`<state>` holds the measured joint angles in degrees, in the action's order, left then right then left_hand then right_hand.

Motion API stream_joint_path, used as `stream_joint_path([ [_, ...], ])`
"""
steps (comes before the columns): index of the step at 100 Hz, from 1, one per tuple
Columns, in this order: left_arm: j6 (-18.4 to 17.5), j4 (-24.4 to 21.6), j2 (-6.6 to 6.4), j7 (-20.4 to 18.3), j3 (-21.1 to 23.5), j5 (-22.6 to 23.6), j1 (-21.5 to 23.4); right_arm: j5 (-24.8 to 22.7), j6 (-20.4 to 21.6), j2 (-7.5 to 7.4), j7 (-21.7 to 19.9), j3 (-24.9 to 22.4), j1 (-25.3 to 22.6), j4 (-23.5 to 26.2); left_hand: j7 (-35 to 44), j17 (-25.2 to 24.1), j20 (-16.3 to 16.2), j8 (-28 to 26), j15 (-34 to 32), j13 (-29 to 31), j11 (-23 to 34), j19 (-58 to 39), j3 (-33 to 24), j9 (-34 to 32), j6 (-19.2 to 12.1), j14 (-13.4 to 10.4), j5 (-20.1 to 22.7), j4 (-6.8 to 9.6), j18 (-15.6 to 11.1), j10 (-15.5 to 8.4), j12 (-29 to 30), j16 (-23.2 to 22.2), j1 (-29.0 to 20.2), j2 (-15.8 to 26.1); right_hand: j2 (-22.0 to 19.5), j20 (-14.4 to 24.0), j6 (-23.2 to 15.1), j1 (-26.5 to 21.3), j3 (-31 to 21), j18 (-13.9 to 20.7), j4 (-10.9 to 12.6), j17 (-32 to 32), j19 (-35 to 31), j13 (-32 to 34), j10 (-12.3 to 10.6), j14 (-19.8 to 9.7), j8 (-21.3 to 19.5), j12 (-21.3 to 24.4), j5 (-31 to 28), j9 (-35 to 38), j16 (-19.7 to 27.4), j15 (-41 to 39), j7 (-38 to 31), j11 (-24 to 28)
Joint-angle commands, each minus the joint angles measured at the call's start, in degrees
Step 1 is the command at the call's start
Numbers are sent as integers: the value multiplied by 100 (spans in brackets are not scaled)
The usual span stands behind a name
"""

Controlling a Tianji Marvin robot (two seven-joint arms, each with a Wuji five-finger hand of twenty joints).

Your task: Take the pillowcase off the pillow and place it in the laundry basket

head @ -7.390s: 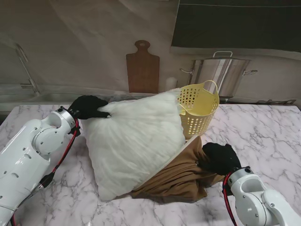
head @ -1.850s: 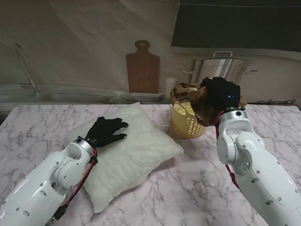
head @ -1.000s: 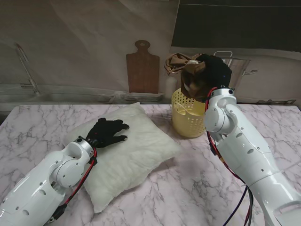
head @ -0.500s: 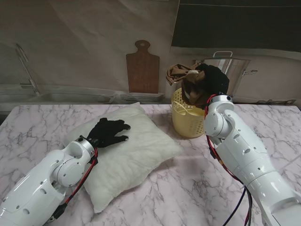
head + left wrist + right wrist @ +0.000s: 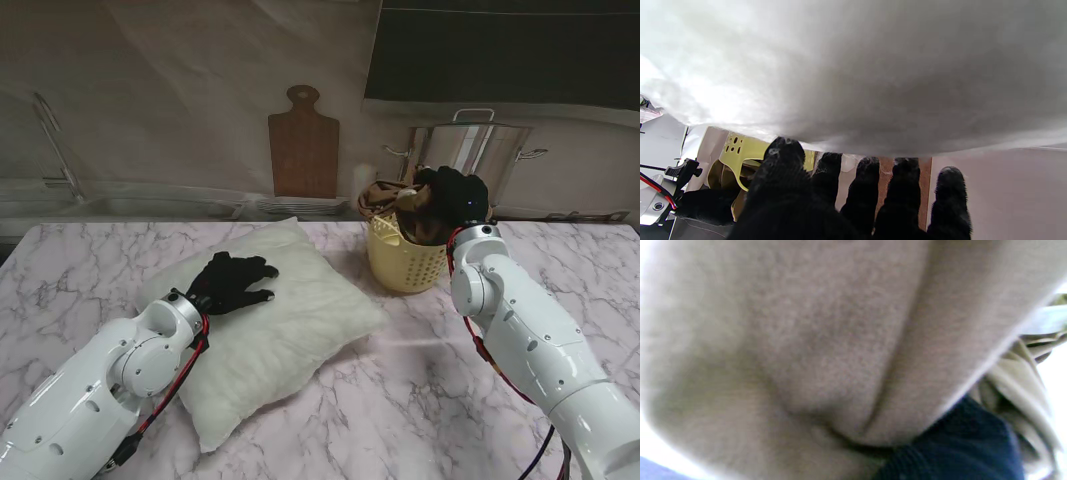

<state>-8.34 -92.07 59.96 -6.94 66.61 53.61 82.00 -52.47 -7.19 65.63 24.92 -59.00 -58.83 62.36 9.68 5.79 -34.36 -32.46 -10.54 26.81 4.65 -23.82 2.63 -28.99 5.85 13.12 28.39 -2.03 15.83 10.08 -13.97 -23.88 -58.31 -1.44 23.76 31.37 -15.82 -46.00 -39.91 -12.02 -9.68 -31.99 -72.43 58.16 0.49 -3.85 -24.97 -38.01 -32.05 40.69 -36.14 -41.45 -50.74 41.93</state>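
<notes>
Our left hand [image 5: 232, 281] lies flat on the white pillow [image 5: 290, 330], palm down. Its black fingers [image 5: 863, 196] are spread out and straight, and they hold nothing. The pillow is bare and rests on the marble table [image 5: 420, 400], on the left side, with one corner pointing toward us.

Our right hand [image 5: 452, 198] is at the top of the yellow laundry basket [image 5: 405, 262], which stands on the far side of the table, just to the right of the pillow. The brown pillowcase [image 5: 392, 196] is bunched up in the mouth of the basket, and some of it sticks up over the rim on the left. The right hand sits right on the bunched cloth. In the right wrist view, the brown cloth [image 5: 813, 340] fills almost the whole picture, pressed close against a dark finger [image 5: 960, 446]. We cannot tell if the fingers are gripping the cloth or just resting on it.

In the left wrist view, the pillow [image 5: 853, 66] is a big white puff touching the fingertips, and a bit of the yellow basket [image 5: 740, 150] peeks out past it.

Against the far wall stand a brown cutting board [image 5: 303, 145] and a big silver pot [image 5: 470, 150].
</notes>
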Motion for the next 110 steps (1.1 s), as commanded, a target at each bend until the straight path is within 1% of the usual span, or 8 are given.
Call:
stream_joint_path([
  [1, -2, -17, -3, -101, -27, -4, -17, 79, 75, -46, -86, 56, 3, -17, -67, -86, 4, 88, 36, -47, -86, -940, -60, 164, -1, 5, 48, 40, 120, 18, -62, 43, -10, 358, -359, 67, -112, 82, 195, -23, 179, 201, -24, -449, -69, 124, 183, 153, 83, -211, 206, 416, -131, -160],
  [16, -3, 0, 0, -82, -35, -4, -26, -176, 203, -145, -327, 255, 60, 5, -74, -85, 1, 98, 37, -48, -85, -941, -58, 162, -17, -4, 42, 41, 128, 17, -62, 44, -3, 360, -356, 49, 156, 635, 314, -158, 240, 693, 304, -1060, -41, 283, 531, 736, 337, -604, 537, 1169, 331, -420],
  [32, 19, 14, -1, -90, -42, -10, -32, -109, 345, -156, -574, 372, 120, 29, -90, -89, 4, 115, 38, -50, -89, -935, -60, 174, 1, -3, 21, 44, 117, 18, -61, 46, -4, 367, -881, -3, 637, 1636, 832, -368, 657, 1195, 842, -1583, 124, 510, -46, 1252, 320, -923, 937, 1918, 1930, -902],
  [58, 18, 26, 5, -48, -45, -5, -38, 43, 445, -168, -1001, 312, 97, 273, -103, -82, 4, 140, 34, -42, -89, -933, -64, 180, 9, -2, 2, 51, 121, 13, -60, 45, -15, 359, -1857, -139, 868, 1786, 2488, -601, 723, 1884, 1721, -2306, 312, 767, 55, 2156, 752, -1237, 1568, 2884, 2968, -1862],
  [86, 5, 32, 5, -56, -52, -22, -54, 269, 534, -239, -1821, -15, -114, 835, -217, -114, 16, 391, 50, -73, -102, -902, -28, 219, 31, -1, -18, 69, 148, 20, -51, 56, 216, 367, -2356, -947, 1399, 2266, 3021, -344, 709, 2530, 2986, -3621, 621, 1030, 524, 2954, 1678, -2389, 2545, 3960, 3962, -3088],
  [95, -4, 35, 8, -41, -49, -35, -59, 214, 492, -266, -1962, -65, -152, 961, -213, -116, 19, 428, 55, -83, -105, -891, -32, 229, 55, 5, -47, 68, 139, 30, -49, 59, 270, 342, -2417, -1083, 1581, 2433, 3111, -343, 698, 2699, 3181, -3817, 689, 1061, 578, 3073, 1788, -2528, 2630, 4024, 4128, -3321],
  [104, -11, 45, 12, -14, -48, -43, -64, 136, 424, -302, -2182, -132, -198, 1139, -211, -113, 20, 459, 55, -83, -106, -882, -42, 235, 65, 2, -75, 70, 149, 30, -48, 59, 294, 321, -2007, -1128, 2063, 2326, 3144, -338, 652, 2590, 3244, -3765, 1173, 1202, 618, 3334, 1441, -2433, 2703, 4035, 4173, -3820],
  [110, -16, 48, 12, -10, -44, -42, -65, 24, 379, -326, -2252, -149, -207, 1206, -206, -111, 19, 473, 54, -81, -106, -877, -48, 233, 71, 0, -82, 72, 145, 30, -48, 60, 307, 315, -1629, -1123, 2233, 1622, 2911, -360, 684, 2376, 3129, -3597, 1257, 1270, 658, 3511, 1559, -2198, 2731, 3975, 4285, -4176],
])
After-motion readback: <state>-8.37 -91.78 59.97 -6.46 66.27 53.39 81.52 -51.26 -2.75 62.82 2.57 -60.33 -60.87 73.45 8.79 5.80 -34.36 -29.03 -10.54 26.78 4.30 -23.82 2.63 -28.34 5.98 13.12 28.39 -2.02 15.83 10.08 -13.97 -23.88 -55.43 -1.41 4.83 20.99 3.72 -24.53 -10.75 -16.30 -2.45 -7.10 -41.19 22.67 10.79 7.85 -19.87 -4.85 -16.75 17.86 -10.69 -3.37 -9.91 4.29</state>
